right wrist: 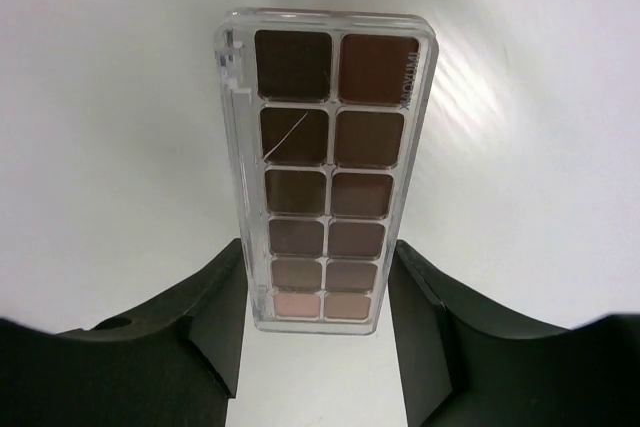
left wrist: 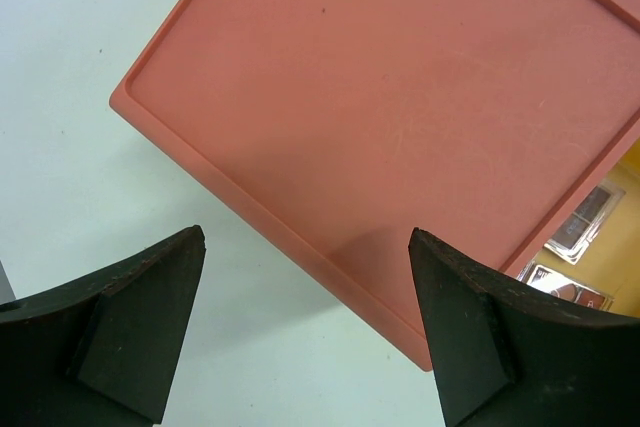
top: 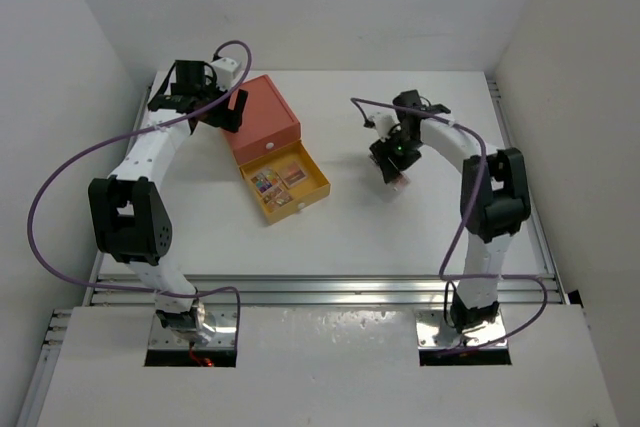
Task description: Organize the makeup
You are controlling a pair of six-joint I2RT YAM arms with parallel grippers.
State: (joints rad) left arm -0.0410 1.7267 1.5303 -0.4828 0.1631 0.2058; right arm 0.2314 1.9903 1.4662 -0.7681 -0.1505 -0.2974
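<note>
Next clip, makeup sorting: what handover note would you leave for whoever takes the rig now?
Left gripper: open, empty, hovering over the orange box, at its left edge.
Right gripper: jaws hold the near end of a brown palette above the table.
Done: a few palettes lie in the open yellow drawer.
To do: move this palette into the drawer.

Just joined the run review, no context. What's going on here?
Two arms are sorting makeup. The orange box has its yellow drawer pulled open, with a few small palettes inside. The right gripper holds a brown eyeshadow palette above the white table, one finger along each long side. It is already clamped. The left gripper hangs open above the box's top, holding nothing.
</note>
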